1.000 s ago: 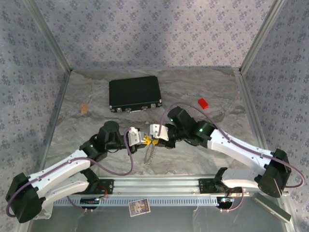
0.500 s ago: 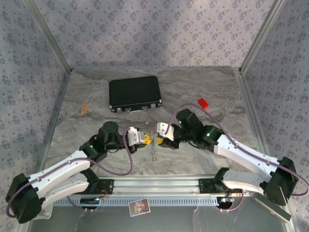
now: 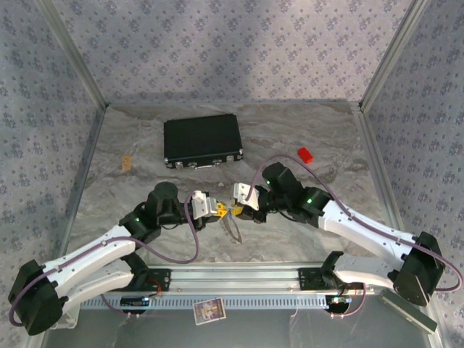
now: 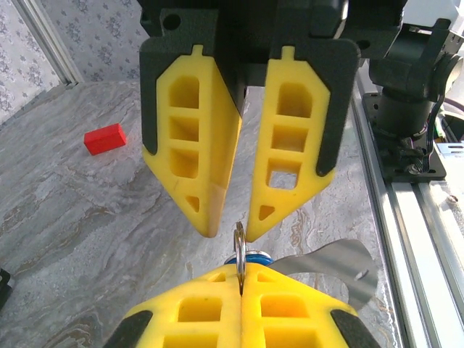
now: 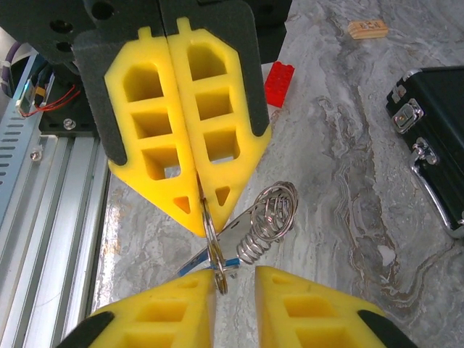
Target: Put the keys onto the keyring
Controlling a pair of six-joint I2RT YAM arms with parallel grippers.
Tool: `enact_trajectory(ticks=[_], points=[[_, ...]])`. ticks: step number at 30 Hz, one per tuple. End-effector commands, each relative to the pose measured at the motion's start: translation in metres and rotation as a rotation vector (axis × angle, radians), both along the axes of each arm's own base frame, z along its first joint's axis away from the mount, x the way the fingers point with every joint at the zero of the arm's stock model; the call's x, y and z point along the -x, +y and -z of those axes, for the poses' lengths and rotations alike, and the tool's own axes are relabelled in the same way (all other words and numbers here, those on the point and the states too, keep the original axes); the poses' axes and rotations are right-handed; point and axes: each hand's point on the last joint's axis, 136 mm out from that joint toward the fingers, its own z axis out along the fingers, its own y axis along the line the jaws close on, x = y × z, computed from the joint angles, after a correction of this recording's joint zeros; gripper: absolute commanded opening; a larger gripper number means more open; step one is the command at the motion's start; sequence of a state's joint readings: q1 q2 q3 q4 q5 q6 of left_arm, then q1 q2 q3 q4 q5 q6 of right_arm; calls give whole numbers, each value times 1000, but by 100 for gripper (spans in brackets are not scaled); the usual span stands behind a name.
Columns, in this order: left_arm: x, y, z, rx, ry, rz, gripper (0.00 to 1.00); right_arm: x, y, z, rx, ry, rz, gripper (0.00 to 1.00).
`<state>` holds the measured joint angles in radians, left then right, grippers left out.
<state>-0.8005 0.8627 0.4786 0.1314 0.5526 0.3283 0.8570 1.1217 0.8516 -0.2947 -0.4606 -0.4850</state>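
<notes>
**Top view:** The left hand (image 3: 212, 209) and right hand (image 3: 237, 210) stood tip to tip at mid-counter. The pale keyring (image 3: 232, 230) trailed just beneath them. The job looked under way, not finished. A black case (image 3: 201, 140) and a red block (image 3: 304, 154) lay behind on the marbled grey counter (image 3: 312, 123), boxed in by patterned panels (image 3: 232, 51).

**Left wrist:** The left hand was clamped on a metal ring (image 4: 239, 245), with the blue key (image 4: 255, 258) just behind it. Whether the key was threaded, I could not tell.

**Right wrist:** The right hand's jaws stood narrowly apart at that ring, gripping nothing.
</notes>
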Motion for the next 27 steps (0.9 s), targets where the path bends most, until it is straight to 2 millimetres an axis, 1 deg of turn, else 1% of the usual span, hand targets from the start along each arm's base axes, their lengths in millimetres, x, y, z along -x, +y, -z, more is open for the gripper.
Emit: enact_trajectory(ticks=[1, 3, 7, 12, 18, 23, 27], points=[[6, -3, -16, 57, -41, 34, 0, 1, 2, -4, -16, 13, -5, 16], [6, -2, -16, 58, -42, 33, 0, 0, 2, -4, -10, 11, -3, 14], [6, -2, -17, 61, -45, 34, 0, 0, -1, -2, 8, 6, -1, 7], [7, -3, -19, 66, -46, 44, 0, 0, 0, 0, 12, 12, -6, 3], [7, -5, -22, 77, -52, 50, 0, 1, 5, 3, -1, 30, -22, 4], [7, -5, -24, 84, -62, 52, 0, 0, 4, 2, -8, 30, -18, 7], [8, -5, -22, 82, -57, 51, 0, -1, 0, -2, -22, 23, -2, 15]])
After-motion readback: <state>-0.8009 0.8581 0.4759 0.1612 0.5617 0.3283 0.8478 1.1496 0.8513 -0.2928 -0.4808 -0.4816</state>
